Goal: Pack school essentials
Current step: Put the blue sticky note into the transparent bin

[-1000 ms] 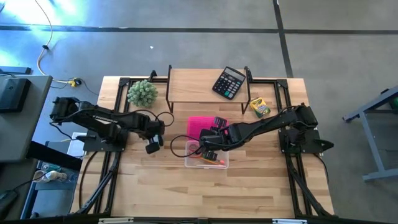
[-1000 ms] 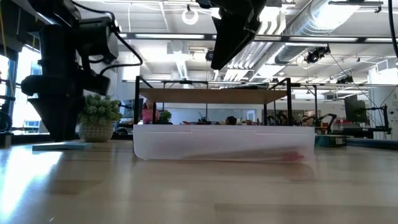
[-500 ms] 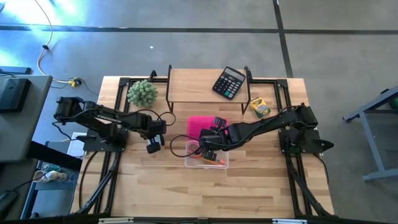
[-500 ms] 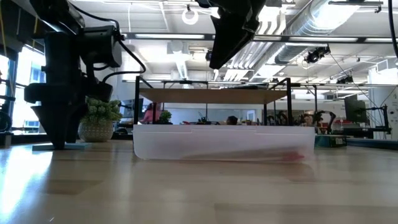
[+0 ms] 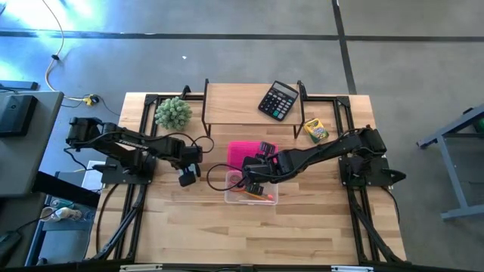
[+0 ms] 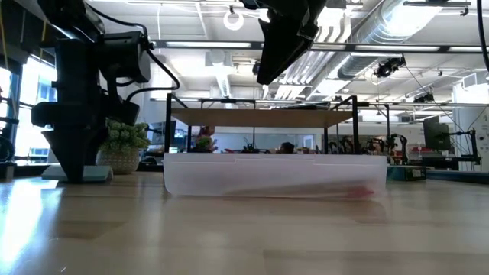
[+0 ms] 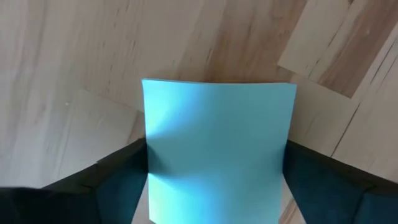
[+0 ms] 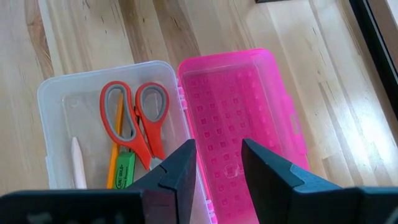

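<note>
Left hand (image 7: 214, 186) straddles the blue notepad (image 7: 217, 149), fingers wide; clear box (image 8: 56, 99) holds scissors (image 8: 134, 121).

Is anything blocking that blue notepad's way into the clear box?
Partly, I think. The left gripper straddles the blue notepad on the table, and bare wood lies between it and the clear box. But the right gripper hangs over that box, near its pink lid, and may crowd the drop.

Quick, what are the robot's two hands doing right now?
Left gripper: open around the light-blue notepad, one finger each side.
Right gripper: partly open, empty, above the pink lid.
</note>
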Available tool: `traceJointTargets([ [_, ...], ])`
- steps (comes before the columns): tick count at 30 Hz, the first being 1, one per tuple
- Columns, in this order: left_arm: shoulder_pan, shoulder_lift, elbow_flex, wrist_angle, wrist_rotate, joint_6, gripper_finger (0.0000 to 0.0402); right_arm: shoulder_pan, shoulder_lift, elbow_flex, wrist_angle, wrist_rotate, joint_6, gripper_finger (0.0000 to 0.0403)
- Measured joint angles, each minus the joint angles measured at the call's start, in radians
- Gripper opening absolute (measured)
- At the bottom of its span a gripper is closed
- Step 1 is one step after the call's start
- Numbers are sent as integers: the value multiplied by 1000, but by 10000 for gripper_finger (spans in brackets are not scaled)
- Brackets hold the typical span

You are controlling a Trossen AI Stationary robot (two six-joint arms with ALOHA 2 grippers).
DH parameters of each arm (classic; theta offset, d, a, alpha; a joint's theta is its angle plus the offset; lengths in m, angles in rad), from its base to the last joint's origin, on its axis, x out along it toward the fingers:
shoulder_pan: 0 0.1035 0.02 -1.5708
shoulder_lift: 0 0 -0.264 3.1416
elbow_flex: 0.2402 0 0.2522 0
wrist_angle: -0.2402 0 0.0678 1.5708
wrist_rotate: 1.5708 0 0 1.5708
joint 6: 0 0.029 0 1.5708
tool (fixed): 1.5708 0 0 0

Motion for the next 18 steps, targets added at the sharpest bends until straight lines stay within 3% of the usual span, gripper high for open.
traceJointTargets([
  [18, -74, -48, -5, 48, -26, -30, 314, 0, 0, 0, 0, 0, 0, 122],
])
